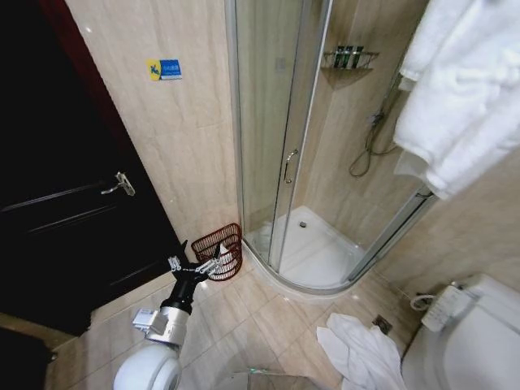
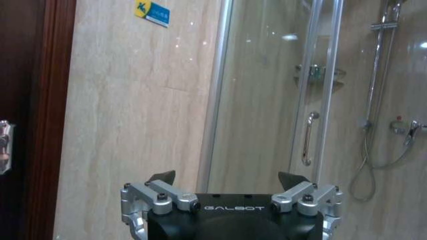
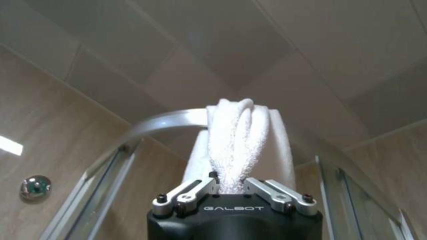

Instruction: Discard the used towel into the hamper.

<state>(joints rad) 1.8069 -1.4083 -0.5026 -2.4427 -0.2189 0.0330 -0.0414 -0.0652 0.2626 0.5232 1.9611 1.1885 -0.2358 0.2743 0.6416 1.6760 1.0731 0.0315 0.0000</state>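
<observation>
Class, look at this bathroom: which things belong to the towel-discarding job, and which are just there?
Job:
- hanging towel, gripped by right gripper
- hamper on the floor
- left gripper, open, beside the hamper

Just there:
- shower door
- towel on floor
- toilet
- dark door

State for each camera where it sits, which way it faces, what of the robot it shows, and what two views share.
Head view: high up, looking down at the bathroom floor, the hamper and the left gripper.
Left wrist view: behind the open left gripper, facing the wall and shower door handle.
Right wrist view: behind the right gripper, facing upward at the clamped white towel.
Head and left wrist views share the blue sticker.
</observation>
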